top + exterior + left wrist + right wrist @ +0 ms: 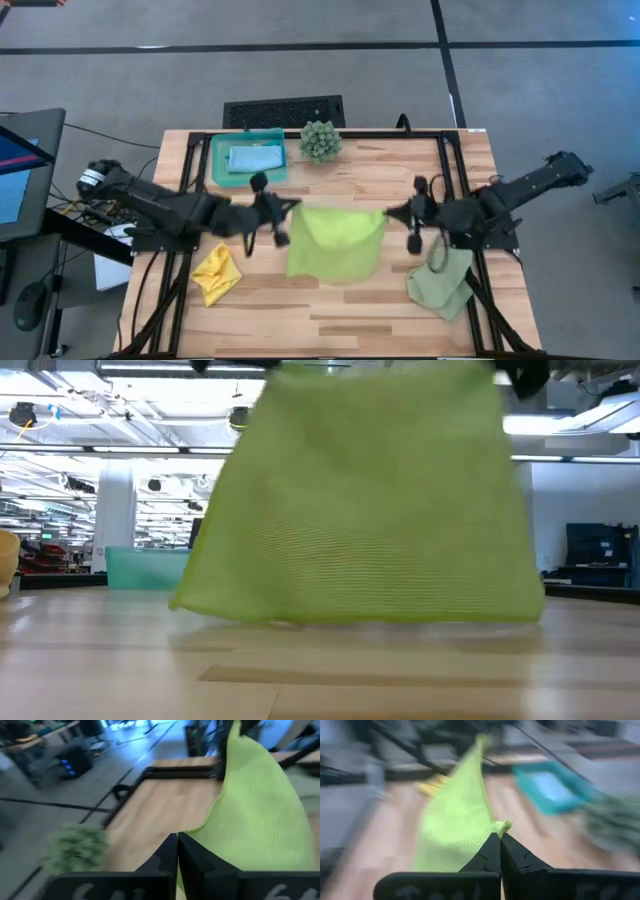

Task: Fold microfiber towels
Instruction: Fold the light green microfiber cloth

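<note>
A lime green towel (pixel 335 243) hangs spread between my two grippers over the middle of the table. In the low view it takes up the upper middle of the picture (pixel 360 500), and I cannot tell whether its lower edge (pixel 360 618) touches the wood. My left gripper (pixel 296 207) is shut on its upper left corner and my right gripper (pixel 389 213) on its upper right corner. A yellow towel (pixel 216 272) lies crumpled at the near left. A pale sage green towel (pixel 440 283) lies at the near right. A light blue towel (pixel 255 158) lies folded in the teal tray (pixel 218 160). My left gripper pinches the towel's upper left corner (pixel 196 828) between its two shut fingers, coming from the table's left, slanting slightly down. The cloth hangs below and stretches away toward the other gripper. My right gripper pinches the upper right corner (pixel 503 826) between its shut fingers; a small tuft of cloth sticks out past the tips. It comes from the table's right, slanting slightly down. The cloth hangs below the fingers, its top edge drawn across to the left gripper.
A spiky green ball-shaped plant (pixel 320 141) stands at the far edge beside the tray. Black frame rails (pixel 452 170) run along the table's sides. Bare wood shows at the near middle (pixel 330 320).
</note>
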Tool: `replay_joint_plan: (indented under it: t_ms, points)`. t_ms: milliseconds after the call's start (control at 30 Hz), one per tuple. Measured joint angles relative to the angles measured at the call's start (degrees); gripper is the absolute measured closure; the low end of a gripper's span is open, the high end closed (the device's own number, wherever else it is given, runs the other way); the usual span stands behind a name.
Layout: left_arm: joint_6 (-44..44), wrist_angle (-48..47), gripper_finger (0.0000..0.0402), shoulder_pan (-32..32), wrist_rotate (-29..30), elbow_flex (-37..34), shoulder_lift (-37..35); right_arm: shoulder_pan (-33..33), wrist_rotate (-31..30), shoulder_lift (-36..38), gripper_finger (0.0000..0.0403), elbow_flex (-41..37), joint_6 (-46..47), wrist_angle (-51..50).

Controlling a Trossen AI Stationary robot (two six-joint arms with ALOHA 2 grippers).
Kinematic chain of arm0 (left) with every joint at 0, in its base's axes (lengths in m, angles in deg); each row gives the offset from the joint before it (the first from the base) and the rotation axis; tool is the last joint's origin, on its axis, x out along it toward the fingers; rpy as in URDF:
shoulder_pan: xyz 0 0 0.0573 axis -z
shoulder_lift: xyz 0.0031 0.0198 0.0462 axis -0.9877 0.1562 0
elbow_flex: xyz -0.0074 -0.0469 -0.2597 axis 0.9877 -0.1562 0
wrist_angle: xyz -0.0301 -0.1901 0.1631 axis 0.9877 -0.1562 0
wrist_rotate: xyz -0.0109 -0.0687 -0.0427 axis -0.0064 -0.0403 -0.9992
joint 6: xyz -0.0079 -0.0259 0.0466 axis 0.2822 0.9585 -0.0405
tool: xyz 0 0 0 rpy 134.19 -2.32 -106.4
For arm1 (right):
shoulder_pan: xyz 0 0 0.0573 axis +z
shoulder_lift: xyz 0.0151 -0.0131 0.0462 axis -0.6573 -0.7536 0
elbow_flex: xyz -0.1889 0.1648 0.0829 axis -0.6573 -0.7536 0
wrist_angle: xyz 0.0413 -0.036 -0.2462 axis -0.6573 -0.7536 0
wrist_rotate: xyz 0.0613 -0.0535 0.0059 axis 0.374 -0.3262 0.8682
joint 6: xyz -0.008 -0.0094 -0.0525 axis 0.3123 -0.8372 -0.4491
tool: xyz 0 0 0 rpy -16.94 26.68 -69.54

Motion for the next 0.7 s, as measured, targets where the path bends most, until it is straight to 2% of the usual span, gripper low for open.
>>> replay_joint_plan:
  t_ms: [100, 200, 267, 367, 467, 567, 700]
  points:
    - [-8.5, 3.9, 0.0401, -6.8, -2.7, 0.0, 0.0, -7.5, -2.1, -0.2, 0.0391, 0.0, -3.7, -2.3]
    - [-20.1, 11.8, 0.0401, -11.0, -3.9, 0.0, -0.8, -13.0, -8.2, 0.1, 0.039, 0.0, -10.8, -1.2]
    - [-26.8, 15.7, 0.0401, -12.5, -8.1, 0.1, -1.9, -14.7, -10.8, 0.9, 0.039, 0.0, -15.5, 0.8]
    - [-31.2, 12.9, 0.0401, -13.4, -17.6, 0.1, -2.6, -15.0, -8.1, 1.8, 0.039, 0.0, -18.0, 0.6]
    - [-26.6, 5.7, 0.0401, -13.4, -24.7, -0.5, -1.6, -13.7, -0.9, 1.5, 0.039, -0.6, -14.8, -2.8]
    - [-19.4, 2.2, 0.0401, -12.5, -29.0, -4.5, 1.2, -11.4, 5.9, -0.6, 0.039, -4.4, -9.4, -2.7]
    - [-11.2, 9.4, 0.0401, -8.9, -32.4, -13.3, 7.6, -6.7, 9.4, -6.7, 0.039, -12.6, -0.8, 3.8]
